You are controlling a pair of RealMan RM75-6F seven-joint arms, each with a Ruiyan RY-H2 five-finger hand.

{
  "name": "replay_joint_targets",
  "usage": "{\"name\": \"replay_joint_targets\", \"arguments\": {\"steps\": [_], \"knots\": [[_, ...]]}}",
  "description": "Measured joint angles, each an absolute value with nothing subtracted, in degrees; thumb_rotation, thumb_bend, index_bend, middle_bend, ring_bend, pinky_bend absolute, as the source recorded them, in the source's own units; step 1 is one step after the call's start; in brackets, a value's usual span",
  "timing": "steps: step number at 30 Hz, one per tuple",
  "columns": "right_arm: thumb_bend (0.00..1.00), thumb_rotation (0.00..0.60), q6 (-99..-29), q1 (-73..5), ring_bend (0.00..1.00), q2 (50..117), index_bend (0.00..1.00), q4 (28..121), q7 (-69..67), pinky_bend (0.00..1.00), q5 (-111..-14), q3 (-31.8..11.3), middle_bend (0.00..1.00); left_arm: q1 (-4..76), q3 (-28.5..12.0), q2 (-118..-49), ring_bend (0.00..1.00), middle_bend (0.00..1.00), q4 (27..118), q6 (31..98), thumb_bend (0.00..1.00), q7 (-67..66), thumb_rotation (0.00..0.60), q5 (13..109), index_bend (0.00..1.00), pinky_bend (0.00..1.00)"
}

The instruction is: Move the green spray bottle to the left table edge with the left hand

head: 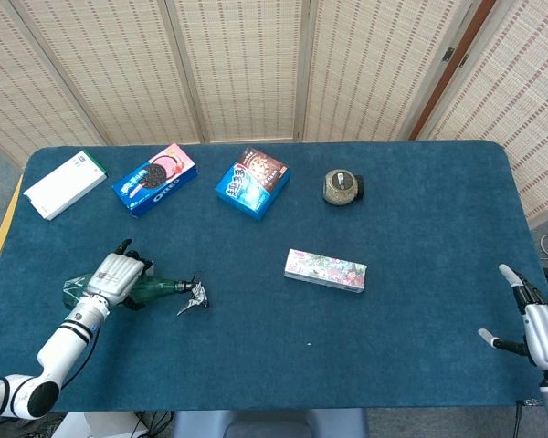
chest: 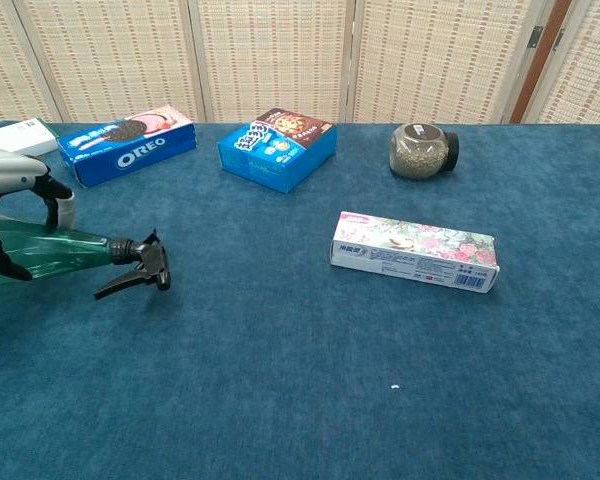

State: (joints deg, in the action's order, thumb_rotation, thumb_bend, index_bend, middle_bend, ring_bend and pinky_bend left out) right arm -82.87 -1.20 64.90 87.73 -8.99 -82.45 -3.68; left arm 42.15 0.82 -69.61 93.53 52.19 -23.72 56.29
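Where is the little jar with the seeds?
The jar lies on its side near the table's far edge, right of the blue cookie box, beyond the flowery box.

Left hand [head: 114, 274] gripping a green spray bottle [head: 132, 290] near the left edge of a blue surface [head: 411, 274].
The bottle lies sideways, black nozzle [head: 193, 297] pointing right. Along the far side: a white box [head: 64, 184], Oreo box [head: 154, 179], blue cookie box [head: 252, 182] and jar [head: 342, 186]. A floral box [head: 325, 270] sits mid-surface. The right hand [head: 537, 324], fingers apart, holds nothing at the right edge.
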Motion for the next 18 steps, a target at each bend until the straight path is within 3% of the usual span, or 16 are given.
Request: {"name": "replay_joint_targets", "arguments": {"steps": [18], "knots": [[0.0, 0.6, -82.94, -1.06, 0.21, 65.33, 0.11, 87.35, -9.46, 0.41, -82.18, -3.77, 0.16, 33.74, -5.86, -70.62, 0.28, 0.54, 91.88, 58.85, 0.0, 10.35, 0.6, 67.15, 0.65, 0.1]]}}
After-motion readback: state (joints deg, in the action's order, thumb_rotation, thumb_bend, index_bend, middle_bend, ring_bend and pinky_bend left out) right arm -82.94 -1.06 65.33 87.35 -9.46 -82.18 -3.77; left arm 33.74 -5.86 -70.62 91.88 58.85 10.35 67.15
